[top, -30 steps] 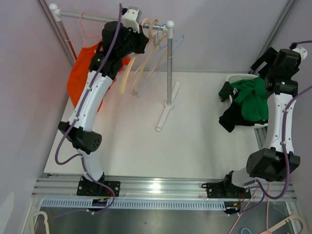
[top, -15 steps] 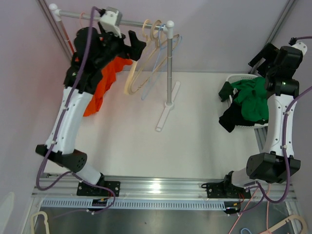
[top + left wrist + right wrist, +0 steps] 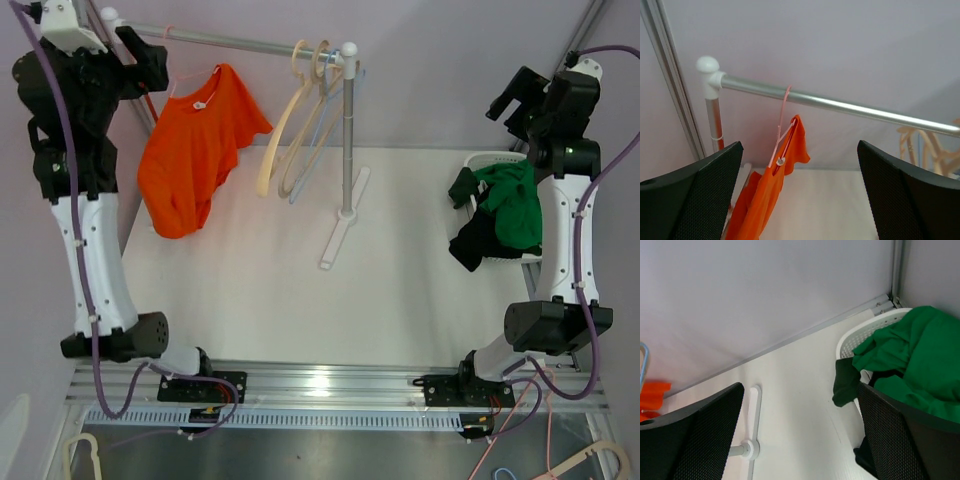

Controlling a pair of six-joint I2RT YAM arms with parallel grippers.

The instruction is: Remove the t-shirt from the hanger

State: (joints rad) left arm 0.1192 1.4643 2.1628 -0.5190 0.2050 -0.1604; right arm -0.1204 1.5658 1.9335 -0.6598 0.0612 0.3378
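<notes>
**Q:** State of the left gripper (image 3: 799, 200)?
**A:** Jaws wide apart, nothing between them. It is clear of the garment.

**Q:** Location of the orange t-shirt (image 3: 195, 150)?
**A:** On the thin pink wire hanger (image 3: 782, 117), hooked near the left end of the silver metal rail (image 3: 840, 105), above the far-left corner of the white table (image 3: 300, 310).

**Q:** Right gripper (image 3: 512, 95)?
**A:** Jaws apart, empty, above the white mesh basket (image 3: 487, 160) of green and black garments (image 3: 515, 205) at the table's right edge.

The t-shirt (image 3: 195, 150) is orange, hanger (image 3: 784, 110) pink, basket (image 3: 488, 158) white, its clothes (image 3: 520, 205) green and perhaps black
</notes>
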